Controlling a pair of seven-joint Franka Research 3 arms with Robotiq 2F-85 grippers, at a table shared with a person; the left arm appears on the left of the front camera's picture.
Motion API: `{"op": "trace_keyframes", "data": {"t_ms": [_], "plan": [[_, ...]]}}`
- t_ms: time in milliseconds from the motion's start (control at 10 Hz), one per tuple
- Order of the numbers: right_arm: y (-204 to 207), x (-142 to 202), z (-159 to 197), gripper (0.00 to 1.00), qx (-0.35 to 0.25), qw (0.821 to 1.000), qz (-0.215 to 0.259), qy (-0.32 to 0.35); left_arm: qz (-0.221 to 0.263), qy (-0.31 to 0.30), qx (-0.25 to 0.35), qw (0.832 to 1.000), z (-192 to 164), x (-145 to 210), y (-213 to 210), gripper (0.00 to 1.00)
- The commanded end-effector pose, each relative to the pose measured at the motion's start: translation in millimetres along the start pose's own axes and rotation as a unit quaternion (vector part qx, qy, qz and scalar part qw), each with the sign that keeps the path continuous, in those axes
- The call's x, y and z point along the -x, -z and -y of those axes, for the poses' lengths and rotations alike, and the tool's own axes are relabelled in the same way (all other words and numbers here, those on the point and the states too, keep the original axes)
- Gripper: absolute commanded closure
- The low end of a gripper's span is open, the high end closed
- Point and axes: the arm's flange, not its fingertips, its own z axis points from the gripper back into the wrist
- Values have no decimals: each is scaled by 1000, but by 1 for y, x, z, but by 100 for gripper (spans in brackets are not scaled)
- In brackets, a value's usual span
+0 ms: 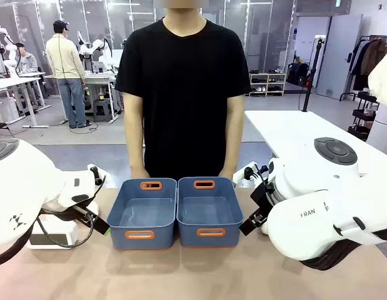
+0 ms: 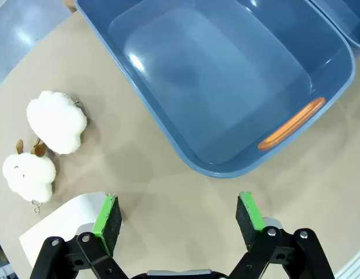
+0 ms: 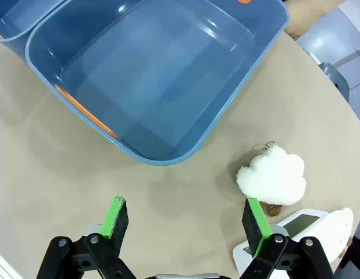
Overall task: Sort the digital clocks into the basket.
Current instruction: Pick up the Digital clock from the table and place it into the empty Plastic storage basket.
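Observation:
Two blue baskets with orange handles stand side by side mid-table, the left basket and the right basket, both empty. In the left wrist view my left gripper hangs open over bare table just short of a basket's rim. The corner of a white digital clock lies behind its left finger. My right gripper is open too, near the other basket's rim. A white digital clock with a grey display lies by its right finger. In the front view a white block shows under my left arm.
Two fluffy white sheep plush toys lie left of the left basket. Another plush sits beside the right clock, with a further white one behind it. A person stands at the far edge, hands behind the baskets.

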Motion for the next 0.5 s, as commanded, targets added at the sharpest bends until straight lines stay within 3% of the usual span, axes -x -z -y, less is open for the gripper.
{"op": "trace_keyframes", "data": {"t_ms": [0,400], "plan": [[0,0,0,0,0,1000,0,0,0,0,0,1000,0,0,0,0],[0,0,0,0,0,1000,0,0,0,0,0,1000,0,0,0,0]]}}
